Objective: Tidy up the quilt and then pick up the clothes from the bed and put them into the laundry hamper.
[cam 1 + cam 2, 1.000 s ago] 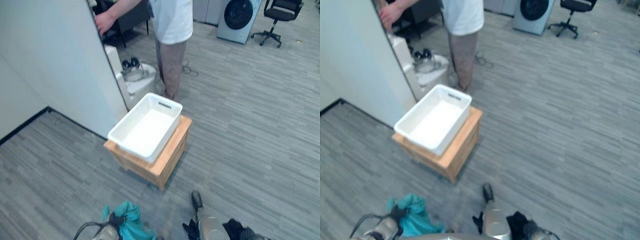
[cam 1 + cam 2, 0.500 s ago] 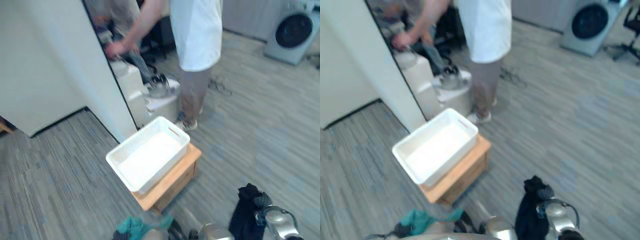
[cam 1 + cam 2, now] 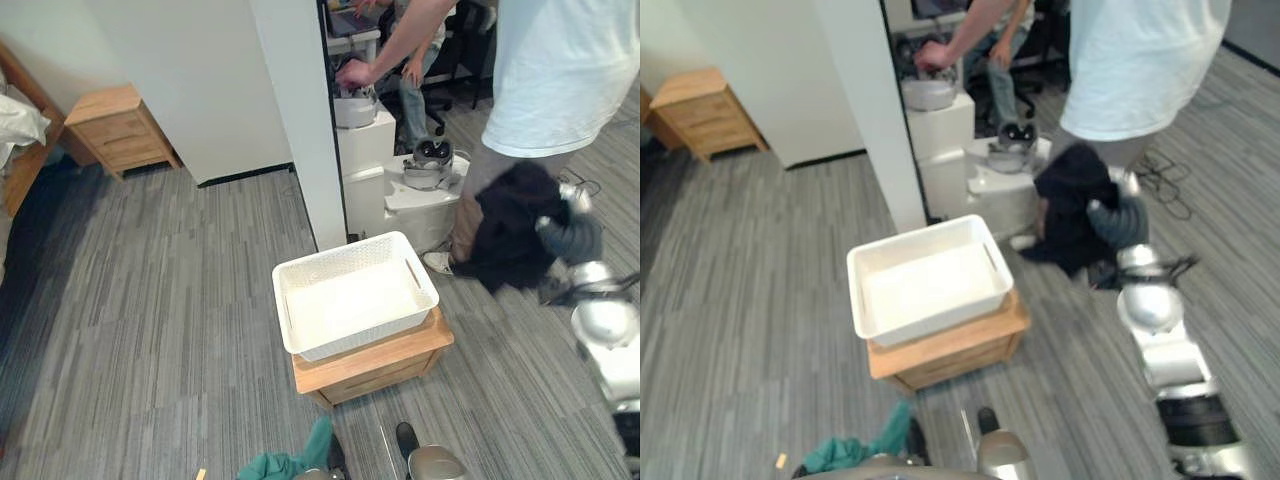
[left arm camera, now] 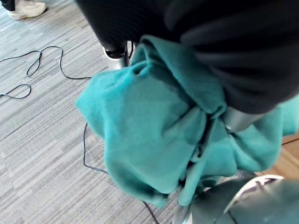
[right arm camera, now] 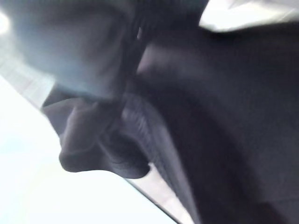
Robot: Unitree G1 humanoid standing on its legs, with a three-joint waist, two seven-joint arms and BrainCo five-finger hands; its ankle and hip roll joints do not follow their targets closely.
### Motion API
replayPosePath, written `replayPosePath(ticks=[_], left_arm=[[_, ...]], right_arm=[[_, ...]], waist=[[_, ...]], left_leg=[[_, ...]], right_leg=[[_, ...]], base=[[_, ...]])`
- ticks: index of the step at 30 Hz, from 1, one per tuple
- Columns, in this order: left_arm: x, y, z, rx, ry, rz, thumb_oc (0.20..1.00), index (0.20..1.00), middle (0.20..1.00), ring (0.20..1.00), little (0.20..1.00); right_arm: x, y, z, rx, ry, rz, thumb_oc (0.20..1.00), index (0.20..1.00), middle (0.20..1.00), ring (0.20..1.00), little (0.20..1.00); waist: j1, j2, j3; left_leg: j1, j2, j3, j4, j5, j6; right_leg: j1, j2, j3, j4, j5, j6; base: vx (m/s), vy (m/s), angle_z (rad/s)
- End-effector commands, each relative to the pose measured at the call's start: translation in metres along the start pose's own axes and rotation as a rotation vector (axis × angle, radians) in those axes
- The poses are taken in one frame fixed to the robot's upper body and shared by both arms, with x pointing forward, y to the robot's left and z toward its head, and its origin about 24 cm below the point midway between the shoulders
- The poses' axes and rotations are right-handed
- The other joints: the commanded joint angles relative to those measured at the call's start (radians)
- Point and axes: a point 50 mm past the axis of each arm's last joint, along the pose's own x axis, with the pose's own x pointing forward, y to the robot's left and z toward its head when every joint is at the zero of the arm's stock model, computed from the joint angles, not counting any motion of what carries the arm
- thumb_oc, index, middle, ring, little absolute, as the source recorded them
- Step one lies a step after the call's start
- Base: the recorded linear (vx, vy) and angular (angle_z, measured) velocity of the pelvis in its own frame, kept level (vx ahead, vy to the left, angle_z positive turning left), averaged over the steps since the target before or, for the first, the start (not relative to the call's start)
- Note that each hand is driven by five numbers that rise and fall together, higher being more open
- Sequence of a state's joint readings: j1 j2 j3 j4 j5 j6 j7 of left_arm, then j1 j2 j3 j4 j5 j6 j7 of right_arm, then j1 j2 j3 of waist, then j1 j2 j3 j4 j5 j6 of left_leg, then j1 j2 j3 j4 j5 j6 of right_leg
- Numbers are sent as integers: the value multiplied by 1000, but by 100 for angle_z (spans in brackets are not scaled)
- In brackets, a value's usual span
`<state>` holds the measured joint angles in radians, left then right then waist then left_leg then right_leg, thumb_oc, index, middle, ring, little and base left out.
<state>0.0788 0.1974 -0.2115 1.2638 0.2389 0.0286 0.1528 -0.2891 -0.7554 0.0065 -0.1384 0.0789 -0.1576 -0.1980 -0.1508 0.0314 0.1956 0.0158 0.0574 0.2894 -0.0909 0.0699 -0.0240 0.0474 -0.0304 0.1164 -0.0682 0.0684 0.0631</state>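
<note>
Fingers of the left hand (image 4: 236,119) are curling round a teal garment (image 4: 154,140), which is bunching at the near edge of the scene, low and left of centre. The right hand (image 3: 568,238) is gripping a black garment (image 3: 505,235) out at the right, raised beside the hamper — its fingers are buried in the cloth, so whether they are clamping cannot be told. The white laundry hamper (image 3: 345,258) is sitting empty on a low wooden stand (image 3: 400,352) in the middle of the grey floor. A person (image 3: 560,70) in a white shirt is standing at the far right, reaching left toward a white partition (image 3: 300,110). A wooden nightstand (image 3: 120,125) is standing far left.
</note>
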Motion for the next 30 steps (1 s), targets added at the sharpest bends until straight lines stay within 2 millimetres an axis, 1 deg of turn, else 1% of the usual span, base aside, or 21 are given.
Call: replayPosePath(ticks=[1,4,6,7,9,10,11,12,14,17,19,20,21,22,23,24,25,26,28,29,30], left_arm=[[4,29,5,34,-16,69,200,200,200,200,200],[3,21,2,40,-10,54,200,200,200,200,200],[3,18,4,31,-18,57,200,200,200,200,200],[3,18,9,23,-30,64,200,200,200,200,200],[3,18,15,14,-50,74,200,200,200,200,200],[3,18,16,10,-55,75,200,200,200,200,200],[3,17,20,12,-67,81,200,200,200,200,200],[3,17,20,10,-67,81,200,200,200,200,200],[3,18,29,8,-104,92,200,200,200,200,200],[2,23,54,-30,-204,121,200,200,200,200,200],[-1,32,78,-92,-309,159,200,200,200,200,200],[-3,35,84,-108,-339,167,200,200,200,200,200],[-6,40,93,-132,-387,180,200,200,200,200,200],[-6,40,93,-132,-386,180,200,200,200,200,200],[-18,57,119,-184,-542,217,200,200,200,200,200],[-18,57,119,-183,-540,217,200,200,200,200,200],[-25,66,127,-200,-608,235,200,200,200,200,200],[-31,72,134,-209,-663,241,200,200,200,200,200],[-42,87,139,-235,-743,264,200,200,200,200,200],[-48,95,140,-243,-779,275,200,200,200,200,200],[-48,95,140,-243,-779,275,200,200,200,200,200]], right_arm=[[36,2,45,33,-261,8,200,200,200,200,200],[65,14,79,32,-397,51,200,200,200,200,200],[82,21,103,25,-480,63,200,200,200,200,200],[91,25,115,11,-518,69,200,200,200,200,200],[100,31,134,8,-576,68,200,200,200,200,200],[103,35,140,2,-592,68,200,200,200,200,200],[109,44,150,-17,-617,71,200,200,200,200,200],[110,44,151,-17,-619,72,200,200,200,200,200],[116,55,156,-26,-624,78,200,200,200,200,200],[122,78,152,-46,-583,121,200,200,200,200,200],[122,92,137,-107,-530,155,200,200,200,200,200],[123,94,128,-132,-498,166,200,200,200,200,200],[123,98,113,-152,-441,177,200,200,200,200,200],[123,98,113,-152,-441,177,200,200,200,200,200],[114,102,61,-218,-252,213,200,200,200,200,200],[114,103,61,-217,-252,213,200,200,200,200,200],[105,103,34,-234,-153,224,200,200,200,200,200],[97,102,13,-257,-72,232,200,200,200,200,200],[78,96,-25,-270,85,239,200,200,200,200,200],[66,92,-44,-276,165,242,200,200,200,200,200],[66,92,-44,-276,165,242,200,200,200,200,200]], waist=[[52,-68,-51],[71,-74,-60],[79,-76,-63],[81,-75,-62],[89,-75,-64],[94,-76,-64],[106,-76,-64],[104,-76,-63],[113,-77,-63],[130,-75,-55],[140,-70,-41],[143,-67,-37],[148,-63,-32],[147,-63,-32],[161,-47,-13],[160,-47,-14],[166,-39,-8],[168,-29,-1],[171,-13,6],[171,-5,8],[171,-5,8]], left_leg=[[113,12,-39,4,-117,-42],[118,23,-47,4,-112,-54],[116,29,-55,4,-108,-61],[116,31,-58,4,-107,-63],[114,35,-66,4,-104,-67],[113,36,-70,4,-103,-67],[109,35,-81,4,-100,-69],[109,35,-82,4,-100,-69],[104,35,-93,4,-98,-71],[93,36,-109,4,-93,-71],[79,35,-124,4,-86,-72],[74,35,-127,4,-85,-73],[67,34,-132,4,-82,-74],[67,34,-132,4,-82,-74],[53,32,-143,4,-76,-76],[53,32,-144,4,-76,-76],[49,30,-147,4,-74,-76],[45,29,-149,4,-72,-76],[40,25,-149,4,-71,-77],[38,24,-148,4,-70,-77],[37,24,-148,4,-70,-77]], right_leg=[[-16,-70,9,6,-80,100],[6,-68,-11,-5,-84,91],[14,-64,-21,-10,-87,85],[17,-63,-29,-12,-90,83],[21,-62,-40,-12,-95,78],[23,-62,-44,-12,-97,76],[27,-61,-51,-13,-100,71],[28,-61,-52,-13,-100,71],[30,-62,-62,-13,-103,68],[25,-63,-76,-12,-102,65],[20,-65,-89,-13,-102,64],[17,-65,-94,-13,-102,64],[14,-67,-101,-14,-102,64],[14,-67,-101,-14,-102,64],[11,-71,-116,-16,-100,67],[11,-72,-117,-16,-100,67],[10,-74,-122,-18,-100,69],[8,-76,-126,-18,-99,71],[5,-81,-131,-19,-98,74],[4,-83,-134,-19,-99,76],[4,-83,-134,-19,-99,76]], base=[[71,-80,-2],[60,-66,7],[48,-47,19],[44,-33,17],[44,-29,17],[56,-30,32],[38,-20,29],[46,-26,25],[25,-26,7],[-3,-33,15],[-36,-31,9],[-44,-28,9],[-23,-17,20],[-44,-48,35],[-31,-36,29],[-38,-46,28],[-13,-14,18],[-13,-24,19],[-13,-19,8],[0,0,0],[0,0,0]])
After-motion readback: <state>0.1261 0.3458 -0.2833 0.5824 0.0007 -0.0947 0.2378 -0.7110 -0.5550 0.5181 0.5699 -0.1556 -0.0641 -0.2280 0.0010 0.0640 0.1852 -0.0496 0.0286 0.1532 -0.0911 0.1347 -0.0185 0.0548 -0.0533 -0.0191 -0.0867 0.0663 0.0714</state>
